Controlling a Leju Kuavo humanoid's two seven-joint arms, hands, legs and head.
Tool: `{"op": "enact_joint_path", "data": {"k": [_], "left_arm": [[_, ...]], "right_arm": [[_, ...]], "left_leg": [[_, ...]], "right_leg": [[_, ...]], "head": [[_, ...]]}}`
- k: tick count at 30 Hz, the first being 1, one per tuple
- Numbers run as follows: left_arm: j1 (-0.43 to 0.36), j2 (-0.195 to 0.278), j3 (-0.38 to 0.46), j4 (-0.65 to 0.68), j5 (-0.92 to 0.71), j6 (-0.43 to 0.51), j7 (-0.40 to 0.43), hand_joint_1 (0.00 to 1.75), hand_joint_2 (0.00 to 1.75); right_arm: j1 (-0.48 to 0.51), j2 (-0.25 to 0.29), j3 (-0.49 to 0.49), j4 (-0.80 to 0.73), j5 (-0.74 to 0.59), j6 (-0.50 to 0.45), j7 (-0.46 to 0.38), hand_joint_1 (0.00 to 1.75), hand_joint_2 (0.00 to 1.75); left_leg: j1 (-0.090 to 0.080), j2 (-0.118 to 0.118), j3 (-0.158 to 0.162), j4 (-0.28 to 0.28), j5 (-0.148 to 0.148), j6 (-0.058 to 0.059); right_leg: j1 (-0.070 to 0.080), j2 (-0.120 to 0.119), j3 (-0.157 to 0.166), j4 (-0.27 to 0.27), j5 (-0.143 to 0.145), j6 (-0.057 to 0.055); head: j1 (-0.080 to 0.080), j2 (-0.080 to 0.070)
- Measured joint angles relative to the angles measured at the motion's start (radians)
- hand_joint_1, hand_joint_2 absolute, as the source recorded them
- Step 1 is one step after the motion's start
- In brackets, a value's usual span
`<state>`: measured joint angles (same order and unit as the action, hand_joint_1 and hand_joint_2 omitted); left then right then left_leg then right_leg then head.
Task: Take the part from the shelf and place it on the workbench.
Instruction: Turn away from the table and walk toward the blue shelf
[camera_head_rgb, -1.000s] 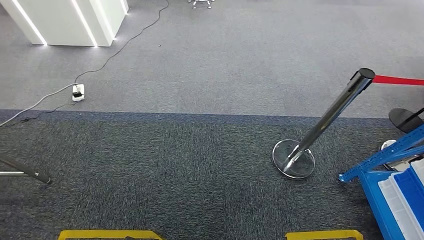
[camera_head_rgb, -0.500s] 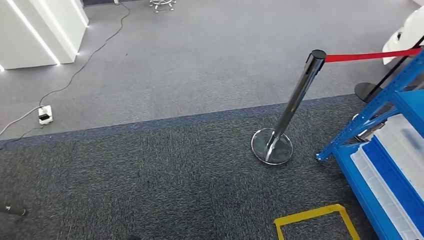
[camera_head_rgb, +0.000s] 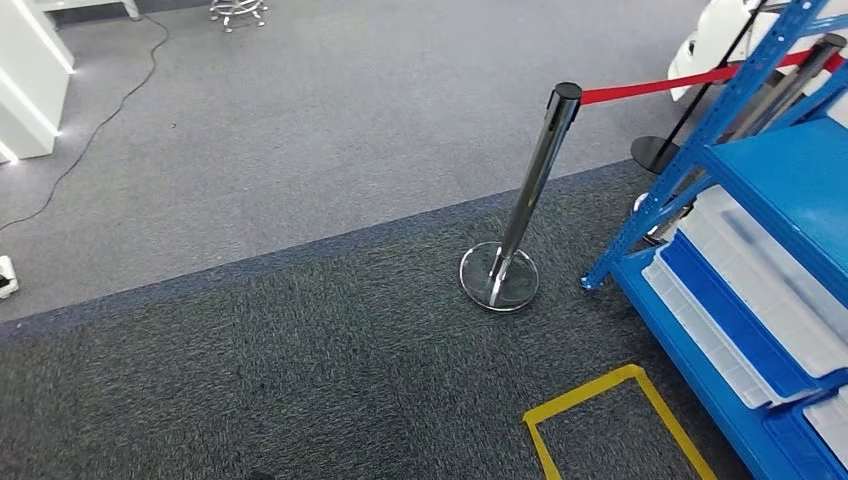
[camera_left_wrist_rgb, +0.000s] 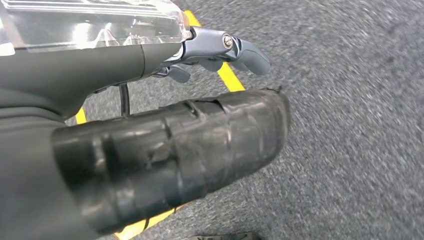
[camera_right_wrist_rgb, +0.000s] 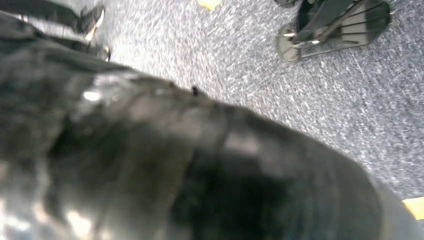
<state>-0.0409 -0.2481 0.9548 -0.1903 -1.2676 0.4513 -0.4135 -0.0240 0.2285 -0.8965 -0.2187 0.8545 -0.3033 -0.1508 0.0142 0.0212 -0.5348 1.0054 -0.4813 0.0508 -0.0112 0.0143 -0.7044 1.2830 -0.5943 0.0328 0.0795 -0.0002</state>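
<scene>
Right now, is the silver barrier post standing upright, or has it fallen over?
Upright. The silver barrier post stands on its round base, flat on the dark carpet. The red belt stretches from its top.

i'm seeing a blue shelf (camera_head_rgb: 745, 190) holding white and blue trays (camera_head_rgb: 740, 310); beside it a chrome post (camera_head_rgb: 525, 195) carrying a red belt (camera_head_rgb: 650, 88), speckled dark grey carpet (camera_head_rgb: 300, 370) wearing a yellow outline (camera_head_rgb: 590, 410).
</scene>
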Motion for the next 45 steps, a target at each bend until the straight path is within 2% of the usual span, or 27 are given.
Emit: {"op": "enact_joint_path", "data": {"k": [1,2,5,7,9,10,12,14,16,17,18,20,21,23,25,27,29,31,32,33,34,36,38,40,41,43,45], "left_arm": [[0.000,0.000,0.000,0.000,0.000,0.000,0.000,0.00,0.00],[0.000,0.000,0.000,0.000,0.000,-0.001,0.000,0.00,0.00],[-0.001,0.000,0.000,0.000,0.001,-0.005,-0.003,0.00,0.00],[-0.002,0.000,0.001,0.000,0.002,-0.007,-0.007,0.00,0.00],[-0.005,0.000,0.002,0.000,0.004,-0.008,-0.010,0.00,0.00],[-0.007,0.000,0.002,0.000,0.004,-0.009,-0.010,0.00,0.00],[-0.010,0.001,0.002,0.000,0.006,-0.009,-0.011,0.00,0.00],[-0.008,0.001,0.003,0.000,0.009,-0.010,-0.011,0.00,0.00],[-0.004,0.002,0.004,0.000,0.010,-0.011,-0.011,0.00,0.00],[-0.003,0.002,0.005,0.000,0.011,-0.011,-0.011,0.00,0.00],[-0.002,0.002,0.005,0.000,0.011,-0.011,-0.011,0.00,0.00],[-0.002,0.002,0.007,0.000,0.011,-0.011,-0.011,0.00,0.00],[-0.002,0.003,0.008,0.000,0.011,-0.012,-0.011,0.00,0.00],[-0.003,0.003,0.011,0.000,0.011,-0.012,-0.010,0.00,0.00],[-0.005,0.002,0.011,0.000,0.011,-0.012,-0.011,0.00,0.00],[-0.005,0.002,0.012,0.000,0.011,-0.012,-0.010,0.00,0.00],[-0.003,0.002,0.012,0.000,0.011,-0.012,-0.010,0.00,0.00],[-0.001,0.002,0.014,0.000,0.011,-0.012,-0.010,0.00,0.00],[-0.001,0.002,0.015,0.000,0.011,-0.012,-0.010,0.00,0.00],[-0.002,0.002,0.015,0.000,0.011,-0.012,-0.010,0.00,0.00],[-0.003,0.002,0.016,0.000,0.011,-0.012,-0.010,0.00,0.00],[-0.003,0.002,0.016,0.000,0.011,-0.012,-0.010,0.00,0.00],[-0.004,0.002,0.017,0.000,0.010,-0.012,-0.009,0.00,0.00],[-0.006,0.002,0.017,0.000,0.010,-0.012,-0.009,0.00,0.00],[-0.008,0.002,0.017,0.000,0.010,-0.012,-0.009,0.00,0.00],[-0.009,0.002,0.018,0.000,0.010,-0.012,-0.009,0.00,0.00],[-0.007,0.002,0.018,0.000,0.010,-0.012,-0.009,0.00,0.00]], "right_arm": [[0.000,0.000,0.000,0.000,0.000,0.000,0.000,0.00,0.00],[0.001,0.000,0.000,0.000,0.000,0.001,0.001,0.00,0.00],[0.001,0.000,0.000,0.000,0.000,0.009,0.001,0.00,0.00],[-0.002,0.000,0.000,0.000,0.000,0.015,0.002,0.00,0.00],[-0.002,0.000,0.000,0.000,0.000,0.016,0.003,0.00,0.00],[-0.001,0.000,0.000,0.000,0.000,0.016,0.003,0.00,0.00],[-0.001,0.000,0.000,0.000,0.000,0.016,0.004,0.00,0.00],[-0.003,0.001,0.000,0.000,0.001,0.016,0.004,0.00,0.00],[-0.004,0.001,0.000,0.000,0.001,0.016,0.004,0.00,0.00],[-0.003,0.001,0.000,0.000,0.001,0.016,0.004,0.00,0.00],[-0.003,0.001,0.000,0.000,0.001,0.016,0.004,0.00,0.00],[-0.003,0.002,0.000,0.000,0.001,0.017,0.004,0.00,0.00],[-0.004,0.002,0.000,0.000,0.001,0.017,0.004,0.00,0.00],[-0.003,0.002,0.000,0.000,0.002,0.017,0.004,0.00,0.00],[0.000,0.002,0.000,0.000,0.002,0.017,0.005,0.00,0.00],[0.001,0.002,0.000,0.000,0.002,0.018,0.005,0.00,0.00],[-0.001,0.002,0.000,0.000,0.003,0.020,0.005,0.00,0.00],[-0.003,0.002,0.000,0.000,0.004,0.022,0.005,0.00,0.00],[-0.003,0.002,0.000,0.000,0.005,0.023,0.005,0.00,0.00],[-0.002,0.002,0.000,0.000,0.005,0.023,0.006,0.00,0.00],[-0.001,0.002,0.000,0.000,0.006,0.024,0.006,0.00,0.00],[-0.001,0.002,0.000,0.000,0.007,0.025,0.006,0.00,0.00],[-0.003,0.002,0.000,0.000,0.008,0.027,0.006,0.00,0.00],[-0.003,0.002,0.000,0.000,0.009,0.030,0.006,0.00,0.00],[-0.003,0.002,0.000,0.000,0.009,0.031,0.007,0.00,0.00],[-0.004,0.002,0.000,0.000,0.009,0.031,0.008,0.00,0.00],[-0.005,0.003,0.000,0.000,0.009,0.031,0.008,0.00,0.00]], "left_leg": [[-0.001,0.014,0.000,0.000,-0.001,0.000],[-0.001,0.027,0.002,0.000,-0.003,-0.001],[-0.004,0.058,0.013,0.003,-0.013,-0.010],[-0.009,0.076,0.018,0.005,-0.020,-0.021],[-0.010,0.093,0.025,0.003,-0.023,-0.031],[-0.008,0.085,0.026,0.006,-0.028,-0.037],[-0.005,0.038,0.009,0.054,-0.064,-0.046],[-0.002,-0.007,-0.047,0.176,-0.130,-0.049],[-0.002,-0.012,-0.103,0.285,-0.162,-0.051],[-0.002,-0.012,-0.110,0.290,-0.147,-0.051],[-0.001,-0.015,-0.098,0.254,-0.113,-0.049],[0.001,-0.049,-0.043,0.118,-0.038,-0.045],[0.003,-0.070,-0.023,0.066,-0.018,-0.044],[0.002,-0.094,-0.010,0.028,-0.014,-0.040],[0.002,-0.075,-0.008,0.023,-0.008,-0.031],[0.005,-0.051,-0.006,0.013,0.000,-0.017],[0.005,-0.023,-0.007,0.009,0.002,-0.009],[0.001,0.007,-0.008,0.010,0.001,-0.007],[0.000,0.021,-0.007,0.010,-0.001,-0.006],[-0.001,0.033,-0.006,0.011,-0.003,-0.007],[-0.001,0.044,-0.003,0.011,-0.006,-0.008],[-0.004,0.063,0.005,0.011,-0.012,-0.015],[-0.007,0.080,0.012,0.010,-0.016,-0.025],[-0.008,0.097,0.019,0.005,-0.017,-0.036],[-0.007,0.091,0.022,0.008,-0.023,-0.042],[-0.005,0.046,0.004,0.058,-0.062,-0.051],[-0.003,0.000,-0.055,0.185,-0.129,-0.054]], "right_leg": [[-0.002,-0.005,-0.012,0.027,-0.002,0.003],[-0.004,-0.009,-0.003,0.012,0.016,0.004],[0.000,-0.059,0.104,-0.184,0.108,-0.003],[0.009,-0.083,0.138,-0.254,0.124,-0.017],[0.012,-0.066,0.136,-0.259,0.123,-0.030],[0.010,-0.057,0.137,-0.262,0.125,-0.035],[0.003,-0.039,0.141,-0.270,0.131,-0.048],[0.002,-0.017,0.141,-0.272,0.133,-0.056],[0.003,0.009,0.141,-0.269,0.133,-0.058],[0.003,0.024,0.141,-0.267,0.132,-0.058],[0.002,0.040,0.141,-0.264,0.131,-0.057],[0.002,0.068,0.139,-0.255,0.128,-0.052],[0.002,0.080,0.136,-0.251,0.126,-0.047],[0.003,0.099,0.128,-0.247,0.127,-0.034],[-0.001,0.112,0.123,-0.248,0.131,-0.023],[0.000,0.076,0.105,-0.214,0.106,-0.015],[0.001,0.019,0.053,-0.105,0.044,-0.008],[-0.001,-0.003,-0.004,0.013,-0.003,-0.003],[-0.002,-0.007,-0.012,0.031,-0.001,-0.002],[-0.002,-0.010,0.000,0.011,0.019,-0.002],[-0.002,-0.019,0.033,-0.049,0.054,-0.004],[0.005,-0.067,0.108,-0.190,0.108,-0.016],[0.016,-0.096,0.137,-0.253,0.121,-0.030],[0.017,-0.078,0.135,-0.256,0.124,-0.041],[0.014,-0.066,0.137,-0.261,0.127,-0.047],[0.006,-0.044,0.141,-0.271,0.134,-0.058],[0.005,-0.020,0.140,-0.272,0.136,-0.064]], "head": [[0.000,0.000],[0.000,0.000],[0.000,0.000],[0.000,0.000],[-0.001,0.000],[-0.001,0.000],[-0.001,0.000],[-0.002,0.000],[-0.002,0.000],[-0.002,0.000],[-0.002,0.000],[-0.002,0.000],[-0.002,0.000],[-0.001,0.000],[-0.002,0.000],[0.001,0.000],[0.003,0.000],[0.003,0.000],[0.003,0.000],[0.003,0.000],[0.003,0.000],[0.003,0.000],[0.003,0.000],[0.003,0.000],[0.003,0.000],[0.002,0.000],[0.000,0.000]]}}
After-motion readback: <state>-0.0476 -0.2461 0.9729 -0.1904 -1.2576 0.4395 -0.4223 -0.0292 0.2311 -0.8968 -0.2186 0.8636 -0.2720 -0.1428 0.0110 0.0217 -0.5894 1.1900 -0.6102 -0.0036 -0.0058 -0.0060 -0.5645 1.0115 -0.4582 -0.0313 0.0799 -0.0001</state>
